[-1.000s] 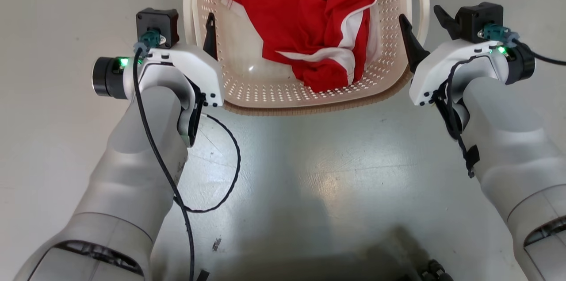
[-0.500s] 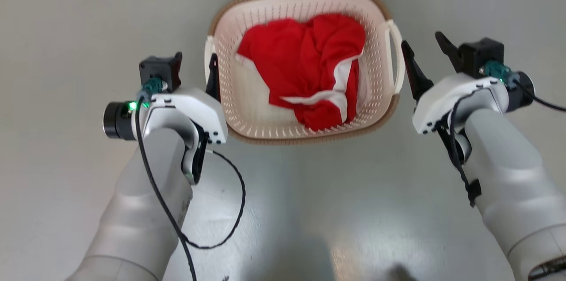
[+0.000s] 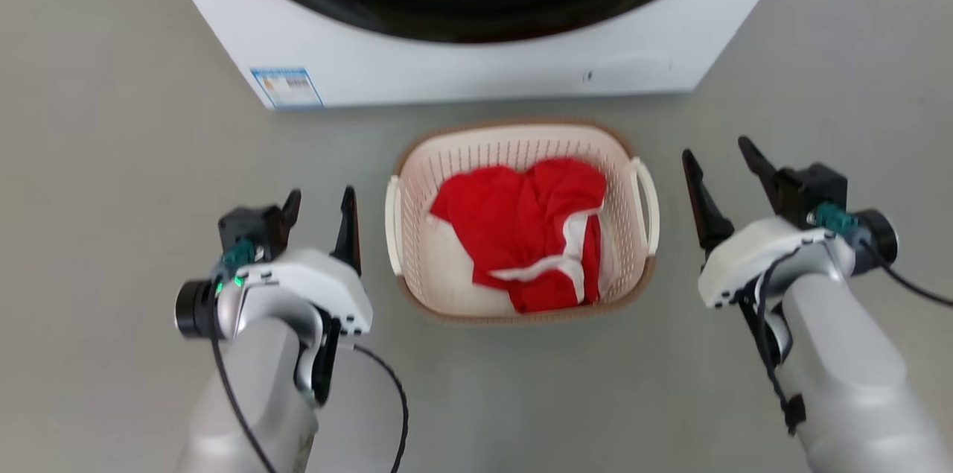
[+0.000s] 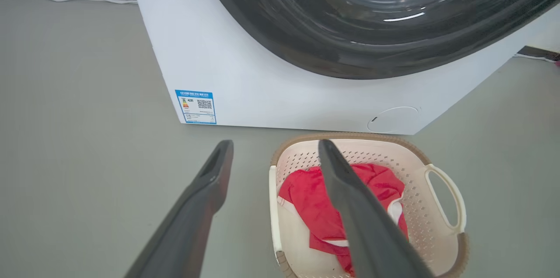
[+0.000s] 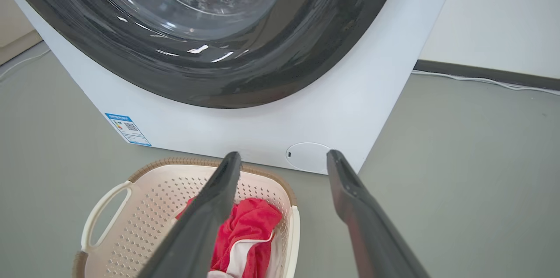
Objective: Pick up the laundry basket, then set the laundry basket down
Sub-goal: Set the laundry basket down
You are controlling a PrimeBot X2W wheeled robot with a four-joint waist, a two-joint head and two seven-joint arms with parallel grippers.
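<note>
The laundry basket (image 3: 624, 160), cream-white and perforated with a brown rim, stands on the grey floor in front of a washing machine, with a red and white garment (image 3: 532, 227) inside. My left gripper (image 3: 319, 199) is open, up and to the basket's left, clear of its left loop handle (image 3: 390, 223). My right gripper (image 3: 720, 154) is open too, to the right of the right handle (image 3: 646, 205), apart from it. In the left wrist view the basket (image 4: 418, 201) lies below the open left gripper (image 4: 274, 146). In the right wrist view the basket (image 5: 144, 208) sits lower left of the open right gripper (image 5: 283, 157).
A big white washing machine (image 3: 417, 67) with a dark round door (image 5: 197, 41) stands just behind the basket. Grey floor (image 3: 104, 182) spreads on both sides. A white cable (image 5: 490, 80) runs along the wall base behind.
The head camera has tilted up, so the washing machine now shows. Both grippers have drawn back from the basket's handles and stand higher and wider apart from it.
</note>
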